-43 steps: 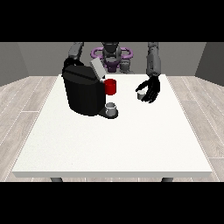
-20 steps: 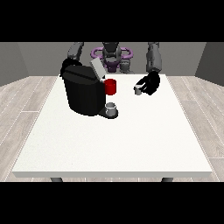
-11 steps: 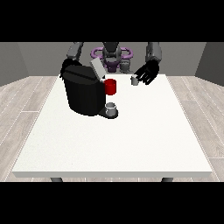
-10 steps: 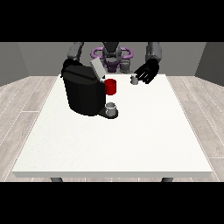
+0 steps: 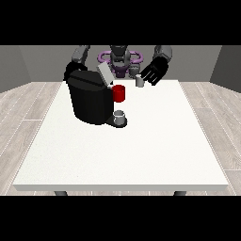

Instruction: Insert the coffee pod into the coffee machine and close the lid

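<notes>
A black coffee machine [image 5: 89,101] stands on the white table [image 5: 122,146] at the view's left, with its grey lid [image 5: 104,74] tilted up and open. A red part [image 5: 119,93] shows at its front, and a small grey cup [image 5: 119,116] sits on its drip base. The hand at the view's right [image 5: 154,72] is raised above the table's far edge and holds a small grey coffee pod [image 5: 140,82] at its fingertips, to the right of the lid. The hand at the view's left [image 5: 70,70] sits behind the machine, mostly hidden.
The robot's torso [image 5: 120,61] with a purple ring stands behind the table's far edge. Wooden floor surrounds the table. Bare white tabletop stretches from the machine towards the camera and to the right.
The hand at the view's right has lifted the grey pod off the table and carried it up and leftwards, towards the machine's open lid. The machine and the other hand have stayed put.
</notes>
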{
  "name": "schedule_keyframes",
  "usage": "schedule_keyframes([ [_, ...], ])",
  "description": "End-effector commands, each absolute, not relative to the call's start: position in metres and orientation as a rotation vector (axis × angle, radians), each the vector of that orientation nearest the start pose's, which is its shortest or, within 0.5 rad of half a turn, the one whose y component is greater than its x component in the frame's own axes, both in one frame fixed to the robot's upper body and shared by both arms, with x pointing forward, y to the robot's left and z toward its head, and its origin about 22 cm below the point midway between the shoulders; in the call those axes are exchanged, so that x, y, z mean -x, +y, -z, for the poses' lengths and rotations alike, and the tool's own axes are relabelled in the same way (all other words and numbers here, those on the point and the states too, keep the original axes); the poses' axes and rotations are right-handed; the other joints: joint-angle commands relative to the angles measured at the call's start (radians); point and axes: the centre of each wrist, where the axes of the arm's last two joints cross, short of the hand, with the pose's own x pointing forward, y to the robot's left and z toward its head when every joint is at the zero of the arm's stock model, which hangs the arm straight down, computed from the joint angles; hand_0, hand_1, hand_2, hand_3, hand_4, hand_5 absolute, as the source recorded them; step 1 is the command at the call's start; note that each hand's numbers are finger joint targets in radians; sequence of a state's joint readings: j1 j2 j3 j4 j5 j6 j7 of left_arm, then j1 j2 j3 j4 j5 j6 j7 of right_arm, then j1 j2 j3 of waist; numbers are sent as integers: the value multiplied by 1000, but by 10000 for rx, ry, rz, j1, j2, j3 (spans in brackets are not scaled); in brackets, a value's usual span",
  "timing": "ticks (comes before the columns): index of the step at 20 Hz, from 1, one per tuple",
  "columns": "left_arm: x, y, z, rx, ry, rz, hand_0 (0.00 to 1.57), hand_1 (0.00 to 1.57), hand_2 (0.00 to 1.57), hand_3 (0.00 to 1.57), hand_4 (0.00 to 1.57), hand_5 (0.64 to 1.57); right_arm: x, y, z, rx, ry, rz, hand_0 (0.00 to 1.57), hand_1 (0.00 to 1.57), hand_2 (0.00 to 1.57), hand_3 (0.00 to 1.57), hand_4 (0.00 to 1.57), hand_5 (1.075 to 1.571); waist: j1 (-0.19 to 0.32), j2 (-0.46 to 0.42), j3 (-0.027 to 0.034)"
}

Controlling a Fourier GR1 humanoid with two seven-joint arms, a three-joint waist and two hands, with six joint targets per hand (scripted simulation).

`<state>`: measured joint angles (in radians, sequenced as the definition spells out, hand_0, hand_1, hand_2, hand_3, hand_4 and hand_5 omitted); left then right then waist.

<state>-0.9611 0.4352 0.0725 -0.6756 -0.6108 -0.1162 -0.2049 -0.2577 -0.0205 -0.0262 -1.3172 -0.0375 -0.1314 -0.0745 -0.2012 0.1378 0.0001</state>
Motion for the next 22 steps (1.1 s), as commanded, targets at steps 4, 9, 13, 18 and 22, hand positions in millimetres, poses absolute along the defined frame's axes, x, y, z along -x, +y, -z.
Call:
schedule_keyframes([
  [4, -457, 271, -227, -6808, -16472, 8431, 1209, 1209, 1245, 1188, 486, 1571, -310, -191, -14, 261, -16528, 294, 0, 0, 0, 0, 494, 1571, -484, 194, 4],
  [9, -457, 270, -243, -7038, -17220, 8380, 1264, 1264, 1319, 1251, 516, 1571, -321, -203, -33, 310, -17145, 215, 0, 0, 0, 0, 511, 1571, -678, 891, 3],
  [13, -458, 270, -248, -7541, -17030, 8293, 1262, 1262, 1313, 1244, 507, 1571, -314, -209, -26, 520, -17256, 25, 0, 0, 0, 0, 549, 1571, -909, 997, 4],
  [18, -462, 240, -222, -6895, -17074, 8479, 1306, 1306, 1328, 1245, 487, 1571, -320, -192, -38, 874, -17170, 288, 0, 0, 0, 0, 459, 1571, -771, 866, 1],
  [22, -461, 267, -232, -7242, -16531, 8477, 1283, 1283, 1314, 1222, 504, 1571, -315, -191, -43, 563, -17072, 178, 0, 0, 0, 0, 519, 1571, -1019, 896, -1],
])
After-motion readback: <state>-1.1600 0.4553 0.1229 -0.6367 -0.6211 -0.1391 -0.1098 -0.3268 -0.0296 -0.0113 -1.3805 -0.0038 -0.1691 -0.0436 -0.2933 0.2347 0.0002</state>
